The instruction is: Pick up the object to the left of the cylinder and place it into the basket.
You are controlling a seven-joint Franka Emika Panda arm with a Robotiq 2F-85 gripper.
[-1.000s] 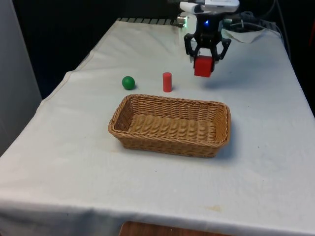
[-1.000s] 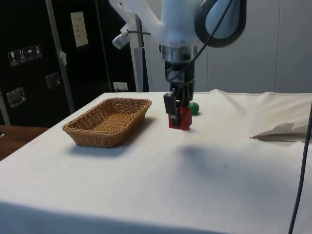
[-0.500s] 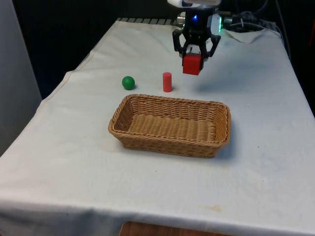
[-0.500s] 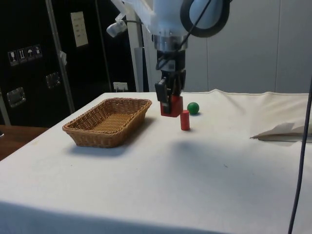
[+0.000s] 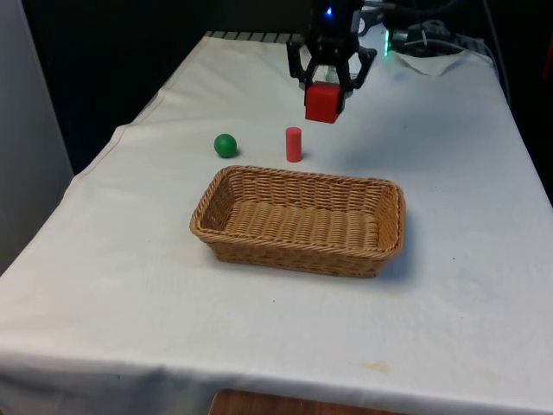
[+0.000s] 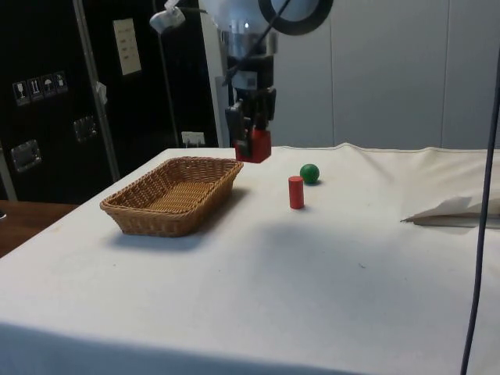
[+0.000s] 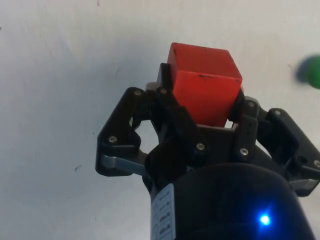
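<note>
Now we see the gripper point(image 5: 326, 86) clamped on the red cube point(image 5: 323, 103), held in the air above the tabletop, near the red cylinder point(image 5: 294, 144), green ball point(image 5: 225, 145) and wicker basket point(image 5: 298, 251).

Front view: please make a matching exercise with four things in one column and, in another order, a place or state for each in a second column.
Things:
1. cube
2. ball
3. cylinder
4. basket

Places or states:
A. rests on the cloth at the front view's left of the cylinder
B. held in the claw, above the table
C. wicker, with nothing inside
D. stands upright between the ball and the cube

Pairs: 1-B, 2-A, 3-D, 4-C
</note>
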